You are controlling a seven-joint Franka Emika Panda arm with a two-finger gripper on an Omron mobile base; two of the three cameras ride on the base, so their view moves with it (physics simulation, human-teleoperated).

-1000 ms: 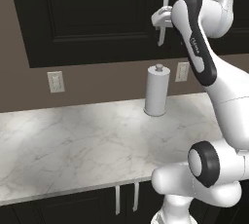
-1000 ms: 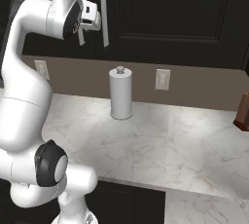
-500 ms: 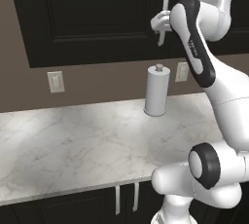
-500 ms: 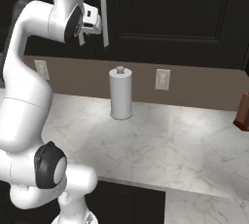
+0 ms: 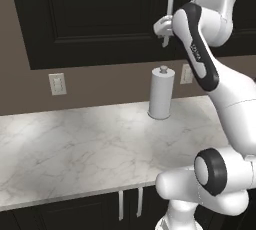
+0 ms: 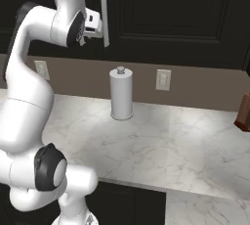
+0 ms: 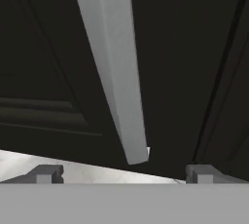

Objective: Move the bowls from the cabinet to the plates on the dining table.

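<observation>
Gripper: two-finger gripper (image 7: 124,174) raised at the near-black panelled wall cabinet (image 5: 100,19), jaws spread wide apart, nothing between the small grey fingertips (image 7: 46,173); lower end of the handle seen above the gap between the tips in the hand view, contact not discernible.
Handle: long slim silver bar handle (image 7: 114,67), upright on the cabinet door in both base views (image 6: 104,13), slanted across the hand view; hand close against it.
Cabinet: doors shut, dark panels and a vertical seam seen to the right of the handle in the hand view.
Bowls: behind closed doors if anywhere here; position not to be told.
Arm: white with dark joints, bent high, hand level with the handle's lower part.
Counter: grey-veined white marble counter (image 5: 75,149) under the cabinet, dark base units below it.
Paper roll: white upright paper-towel roll on a stand (image 5: 161,93), at the back of the counter, below the hand.
Wall: brown, with pale outlet plates (image 5: 57,83) either side of the roll.
Right edge: reddish-brown object (image 6: 243,111) on the counter, cut off, not identifiable.
</observation>
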